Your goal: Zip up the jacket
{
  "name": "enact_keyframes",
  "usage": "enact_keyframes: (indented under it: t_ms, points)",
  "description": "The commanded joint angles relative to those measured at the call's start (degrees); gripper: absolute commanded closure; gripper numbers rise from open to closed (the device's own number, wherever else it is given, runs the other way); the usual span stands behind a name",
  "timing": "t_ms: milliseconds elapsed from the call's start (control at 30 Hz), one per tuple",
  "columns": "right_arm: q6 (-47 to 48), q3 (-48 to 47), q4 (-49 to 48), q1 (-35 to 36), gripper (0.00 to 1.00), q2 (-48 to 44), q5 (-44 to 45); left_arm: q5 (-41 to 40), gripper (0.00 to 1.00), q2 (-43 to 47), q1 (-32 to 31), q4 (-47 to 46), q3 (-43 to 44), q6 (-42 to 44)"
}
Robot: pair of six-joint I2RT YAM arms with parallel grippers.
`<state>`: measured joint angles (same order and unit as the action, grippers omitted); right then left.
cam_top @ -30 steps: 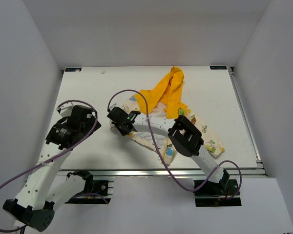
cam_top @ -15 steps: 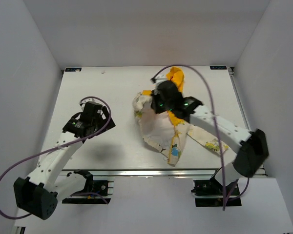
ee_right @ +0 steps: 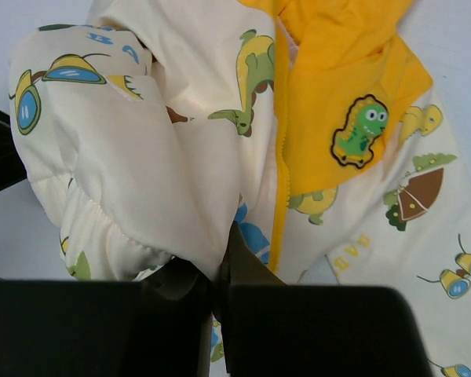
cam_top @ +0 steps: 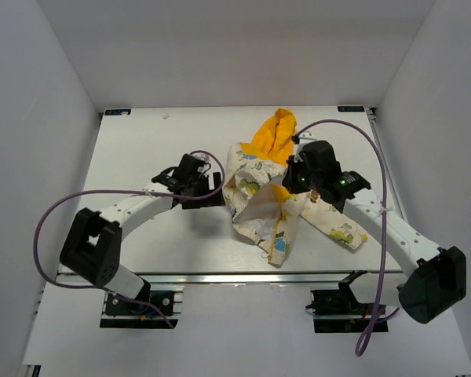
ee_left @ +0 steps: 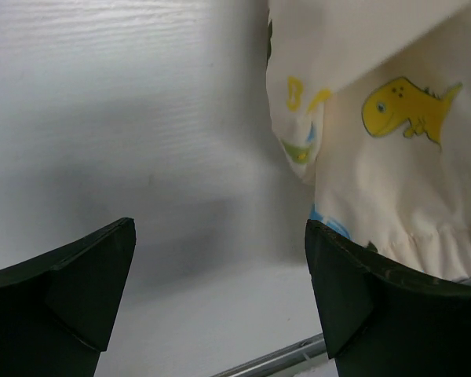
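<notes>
The jacket (cam_top: 259,200) lies crumpled in the middle of the table, cream with cartoon prints, its yellow hood (cam_top: 273,135) toward the back. My right gripper (cam_top: 292,184) is over its right half, shut on a fold of cream fabric (ee_right: 196,228) beside the yellow zipper (ee_right: 281,181). A green dinosaur patch (ee_right: 359,130) sits on the yellow lining. My left gripper (cam_top: 213,188) is open and empty at the jacket's left edge. In the left wrist view the gripper (ee_left: 220,302) is low over bare table, with a cream sleeve (ee_left: 392,157) just past its right finger (ee_left: 353,290).
The white table (cam_top: 141,141) is boxed in by white walls on three sides. A metal rail (ee_left: 282,357) runs along its near edge. Purple cables (cam_top: 55,212) loop off both arms. A jacket sleeve (cam_top: 337,228) trails toward the front right.
My right gripper has swung from the jacket's left side to its right, pulling fabric along and bunching the jacket up. My left gripper has moved right, up to the jacket's left edge.
</notes>
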<state>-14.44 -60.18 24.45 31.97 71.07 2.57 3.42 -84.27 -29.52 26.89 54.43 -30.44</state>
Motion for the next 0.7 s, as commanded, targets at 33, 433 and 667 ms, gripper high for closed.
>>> enact_keyframes:
  t_ms: [33,433,667]
  points:
    - [0.0,0.9,-0.6,-3.5,1.0,-4.5,-1.9,3.2,0.02,-4.8,-1.0,-7.2,4.1,2.0]
    - [-0.1,1.4,-0.4,-4.8,1.0,-3.7,-7.8,7.3,0.05,-15.0,-2.2,-17.1,10.0,-1.5]
    - [0.6,2.4,-0.3,-4.7,1.0,-5.5,-6.7,7.7,0.27,-20.0,-2.3,-18.6,11.1,-1.5]
